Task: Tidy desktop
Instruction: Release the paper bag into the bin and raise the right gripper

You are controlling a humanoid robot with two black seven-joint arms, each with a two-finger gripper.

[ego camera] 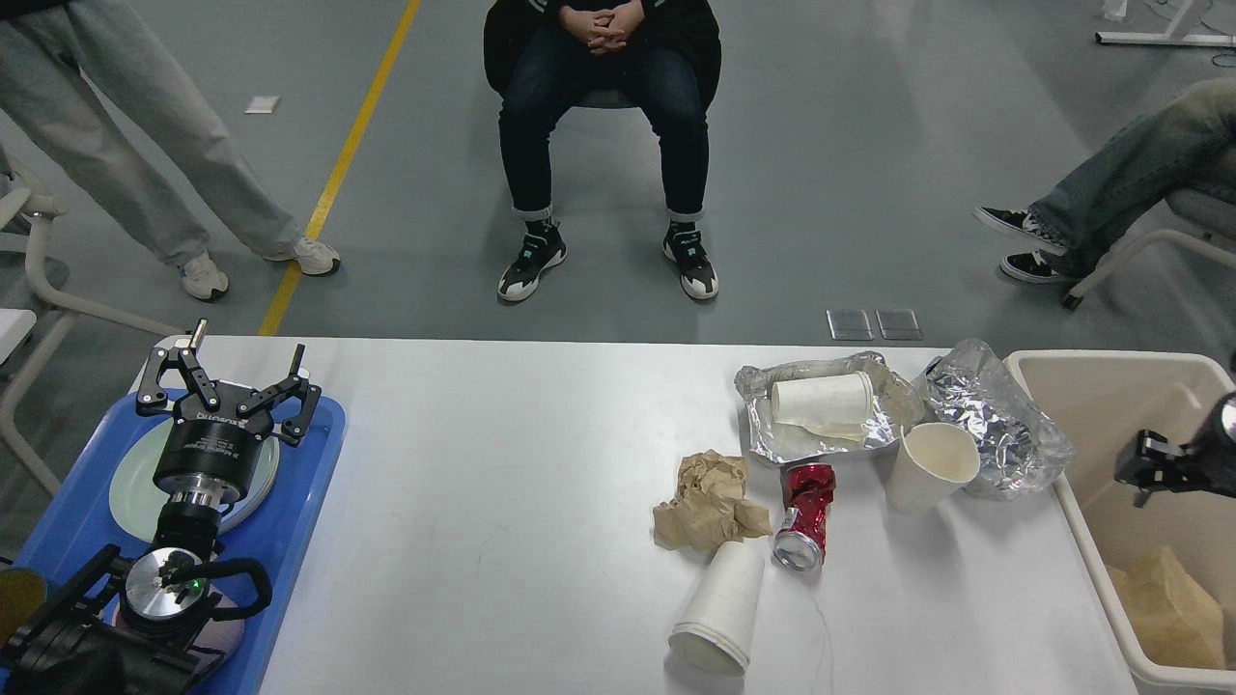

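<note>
The white desktop (pixel 502 521) carries litter on its right half: a crumpled brown paper (pixel 713 500), a crushed red can (pixel 805 514), a paper cup on its side (pixel 719 608), an upright paper cup (pixel 930 467), a foil tray (pixel 772 439) with a cup lying in it (pixel 823 400), and crumpled foil (pixel 999 420). My left gripper (pixel 246 359) stands open above the blue tray (pixel 299 502) at the left, holding nothing. My right gripper (pixel 1151 463) hangs small and dark over the beige bin (pixel 1081 372); its fingers cannot be told apart.
A pale plate (pixel 130 483) lies on the blue tray under my left arm. A brown paper wad (pixel 1164 603) lies in the bin. People's legs stand and sit beyond the far table edge. The desktop's middle is bare white surface.
</note>
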